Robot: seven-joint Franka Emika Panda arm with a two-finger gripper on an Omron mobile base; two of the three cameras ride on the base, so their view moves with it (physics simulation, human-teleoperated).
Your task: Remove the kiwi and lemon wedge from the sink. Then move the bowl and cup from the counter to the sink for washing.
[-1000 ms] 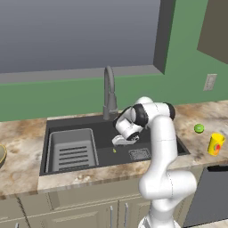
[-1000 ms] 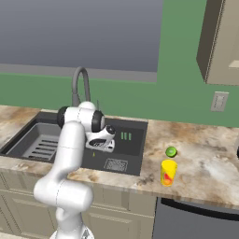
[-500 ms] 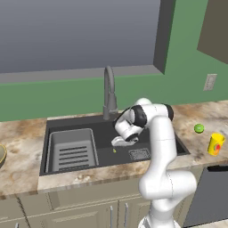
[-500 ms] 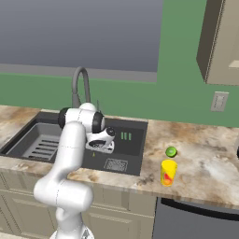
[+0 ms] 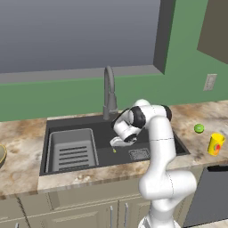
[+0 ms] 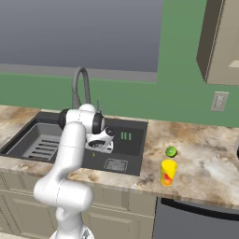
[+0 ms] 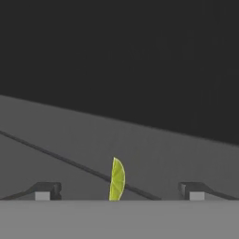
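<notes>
Your gripper [image 7: 116, 195] hangs low in the sink [image 5: 80, 125] with its jaws spread wide, holding nothing. The lemon wedge [image 7: 117, 179] stands on edge between the fingertips [image 7: 45, 191], touching neither.

The gripper [image 7: 116, 192] hangs low in the sink [image 5: 80, 122], its fingers [image 7: 46, 190] spread wide, with the lemon wedge [image 7: 116, 179] standing between them and bare basin floor all around it. The faucet [image 5: 109, 93] rises just behind the arm, and the ribbed rack [image 5: 72, 149] fills the basin's left part. On the counter [image 6: 205, 158] the kiwi [image 6: 171, 151] and cup [image 6: 168, 172] sit near each other, well apart from the sink.
</notes>
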